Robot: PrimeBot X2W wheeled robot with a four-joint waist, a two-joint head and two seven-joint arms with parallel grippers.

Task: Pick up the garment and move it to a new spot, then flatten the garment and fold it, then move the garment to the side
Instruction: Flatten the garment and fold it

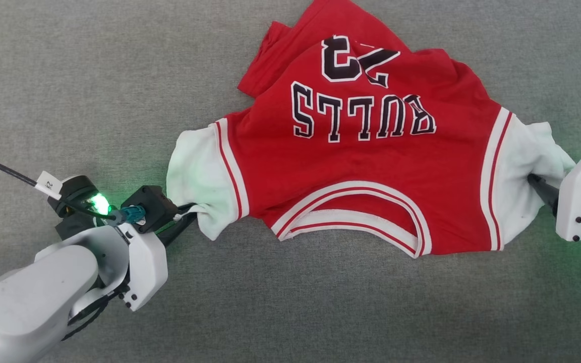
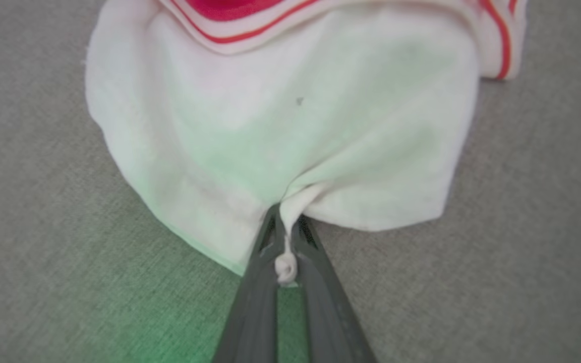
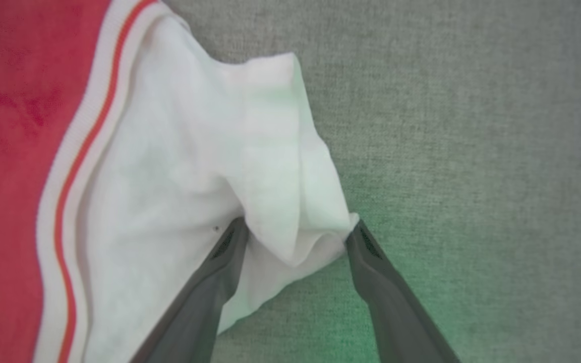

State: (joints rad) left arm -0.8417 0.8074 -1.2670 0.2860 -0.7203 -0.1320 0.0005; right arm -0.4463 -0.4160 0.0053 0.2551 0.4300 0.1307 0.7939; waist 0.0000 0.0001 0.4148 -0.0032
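The garment [image 1: 361,166], a red jersey with white sleeves and black "BULLS 23" lettering, lies spread on the grey cloth surface, its neckline toward me. My left gripper [image 1: 189,212] is shut on the edge of the white sleeve on the left [image 2: 290,126]; a pinch of white fabric bunches between the fingers [image 2: 255,282]. My right gripper [image 3: 295,234] stands open, its two fingers straddling a fold of the white sleeve on the right [image 3: 210,151], one finger [image 3: 220,272] over the cloth. In the head view that gripper [image 1: 540,184] pokes into the sleeve.
Grey fabric surface [image 1: 119,75] all around the jersey. A black cable [image 1: 3,169] runs to the left wrist. The top of the jersey is rumpled and folded over at the far side [image 1: 270,55].
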